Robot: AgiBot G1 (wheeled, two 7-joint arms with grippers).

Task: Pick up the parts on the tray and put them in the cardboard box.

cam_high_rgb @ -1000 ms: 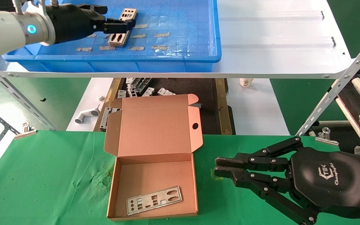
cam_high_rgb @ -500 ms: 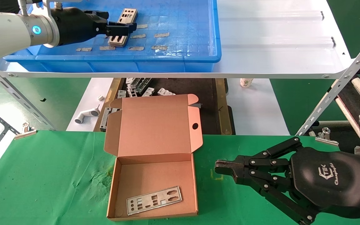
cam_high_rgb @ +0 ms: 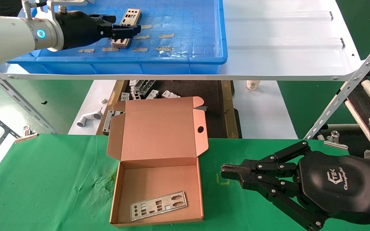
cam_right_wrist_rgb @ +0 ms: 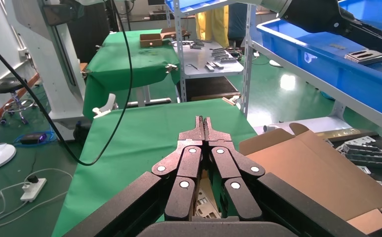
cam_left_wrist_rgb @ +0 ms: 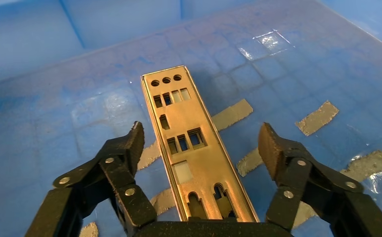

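Left claw [cam_high_rgb: 125, 31] hangs low inside the blue tray [cam_high_rgb: 191, 48] up on the white shelf [cam_high_rgb: 284, 38], fingers spread wide apart on either side of a silver plate [cam_left_wrist_rgb: 193, 148] that lies flat on the tray's grid floor. From the wrist view the two black fingertips [cam_left_wrist_rgb: 132, 143] flank the plate's long edges without touching it, so the plate sits between them, not gripped. Short tan tape strips [cam_left_wrist_rgb: 319, 117] are stuck to the floor around and partly under the plate. From the head view the claw covers the plate's middle, and its far end, with a cluster of square holes, shows past the fingers.

Down on the green bench [cam_high_rgb: 43, 179], the cardboard box [cam_high_rgb: 156, 166] stands with its lid thrown back, round hole showing near the lid's right edge. One plate [cam_high_rgb: 158, 205] already lies flat in the box, near the front wall, slightly askew.

Right claw [cam_high_rgb: 223, 171] is parked just above the bench, to the right of the box, fingers pressed together on nothing.

Below the shelf, behind the box, small grey-white brackets [cam_high_rgb: 153, 93] and a white pipe piece [cam_high_rgb: 88, 118] lie about.
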